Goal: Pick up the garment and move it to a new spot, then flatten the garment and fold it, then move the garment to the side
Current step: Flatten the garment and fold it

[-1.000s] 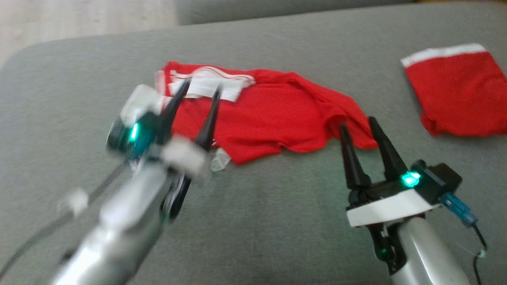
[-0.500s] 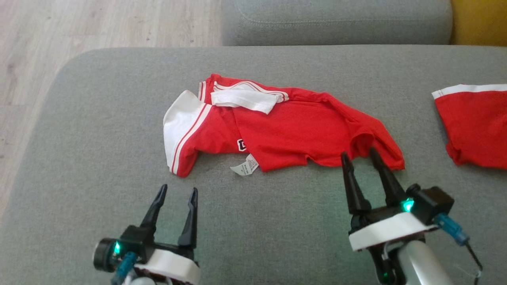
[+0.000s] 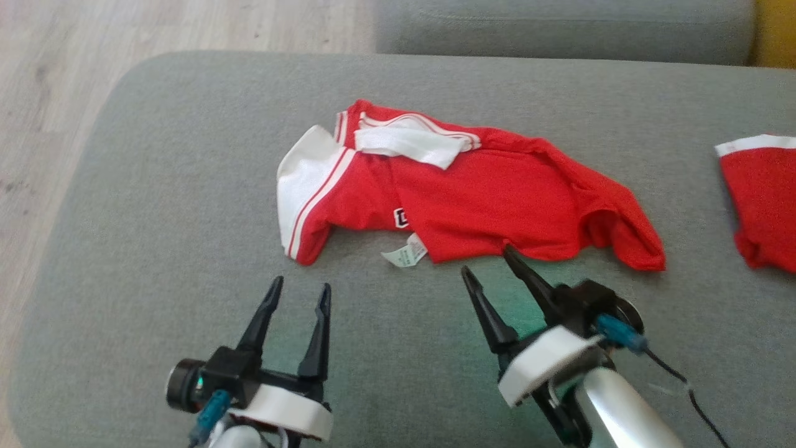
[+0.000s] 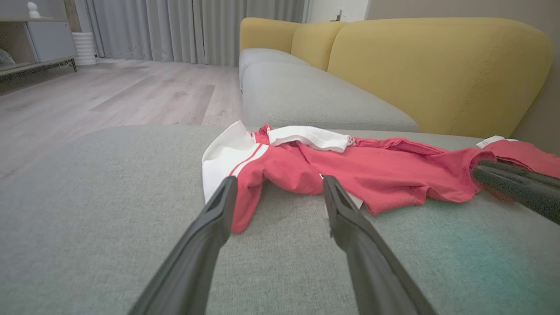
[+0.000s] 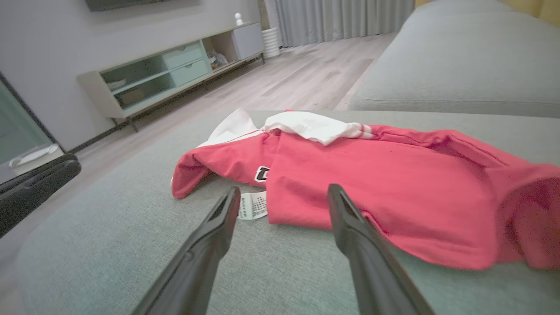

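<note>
Nearest, the left gripper (image 3: 300, 284) hangs over the bare grey sofa seat (image 3: 155, 186), fingers spread and empty, short of the cloth's left sleeve. The right gripper (image 3: 486, 260), likewise spread and holding nothing, points at the near hem, one fingertip right at the red edge, just beside the white care label (image 3: 404, 254). Beyond them the garment (image 3: 485, 199), a red shirt with white striped trim, lies mid-seat and rumpled, its white-edged sleeve bent out at the left and a white part flopped over on top. It is neither flattened nor folded; whether its first move is done I cannot tell. Smoothing, folding and setting aside look to remain. Farther right lies another red piece (image 3: 762, 199), well apart.
</note>
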Controlling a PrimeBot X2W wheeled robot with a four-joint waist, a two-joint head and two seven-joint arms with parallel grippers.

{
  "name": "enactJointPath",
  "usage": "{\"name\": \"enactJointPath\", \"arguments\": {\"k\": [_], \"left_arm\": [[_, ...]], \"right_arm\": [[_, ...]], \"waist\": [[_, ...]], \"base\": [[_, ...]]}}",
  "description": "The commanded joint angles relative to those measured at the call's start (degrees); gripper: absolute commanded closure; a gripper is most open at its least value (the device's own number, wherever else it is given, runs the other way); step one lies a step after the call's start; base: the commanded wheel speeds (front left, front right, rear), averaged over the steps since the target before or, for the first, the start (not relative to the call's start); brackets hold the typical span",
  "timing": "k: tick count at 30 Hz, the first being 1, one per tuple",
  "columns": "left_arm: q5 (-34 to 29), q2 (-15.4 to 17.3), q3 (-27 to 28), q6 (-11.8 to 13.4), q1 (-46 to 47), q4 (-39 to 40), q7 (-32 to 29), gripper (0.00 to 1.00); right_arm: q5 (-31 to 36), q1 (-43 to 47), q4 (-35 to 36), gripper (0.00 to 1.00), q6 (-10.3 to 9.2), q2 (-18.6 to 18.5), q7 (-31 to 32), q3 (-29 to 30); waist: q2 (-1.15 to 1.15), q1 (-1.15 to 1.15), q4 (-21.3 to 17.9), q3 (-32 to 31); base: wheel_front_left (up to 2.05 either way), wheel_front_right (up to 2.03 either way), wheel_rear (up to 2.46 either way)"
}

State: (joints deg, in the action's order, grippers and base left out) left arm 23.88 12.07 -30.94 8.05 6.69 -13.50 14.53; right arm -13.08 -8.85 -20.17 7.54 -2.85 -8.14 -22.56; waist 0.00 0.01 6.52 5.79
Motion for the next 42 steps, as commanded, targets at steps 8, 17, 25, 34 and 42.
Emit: {"name": "enactJointPath", "arguments": {"k": [8,17,25,34,42], "left_arm": [[-3.38,-4.61,3.73,-3.32,4.20,-0.87,0.47,0.00],[-5.68,-7.00,6.03,-5.77,4.28,-2.22,0.47,0.00],[-7.30,-8.18,7.14,-7.05,4.32,-2.47,0.47,0.00],[-8.21,-8.84,7.73,-7.93,4.30,-3.35,0.47,0.00],[-8.55,-9.04,9.06,-8.24,2.75,-4.00,0.47,0.00]], "right_arm": [[5.05,-9.00,-8.79,0.00,-0.05,-0.03,3.89,-1.25],[4.57,-12.31,-16.36,0.00,-0.05,-0.03,2.03,0.30],[4.40,-14.43,-20.87,0.00,-0.05,-0.03,0.75,1.70],[3.96,-15.61,-24.99,1.00,-0.05,-0.03,-0.94,2.77],[0.99,-14.44,-24.27,1.00,-0.05,-0.03,-4.09,0.89]], "waist": [[0.00,-0.01,6.43,4.25],[0.00,-0.01,10.76,5.58],[0.00,-0.01,11.96,6.30],[0.00,-0.01,11.61,6.00],[0.00,-0.01,9.11,2.36]], "base": [[0.00,0.00,0.00],[0.00,0.00,0.00],[0.00,0.00,0.00],[0.00,0.00,0.00],[0.00,0.00,0.00]]}}
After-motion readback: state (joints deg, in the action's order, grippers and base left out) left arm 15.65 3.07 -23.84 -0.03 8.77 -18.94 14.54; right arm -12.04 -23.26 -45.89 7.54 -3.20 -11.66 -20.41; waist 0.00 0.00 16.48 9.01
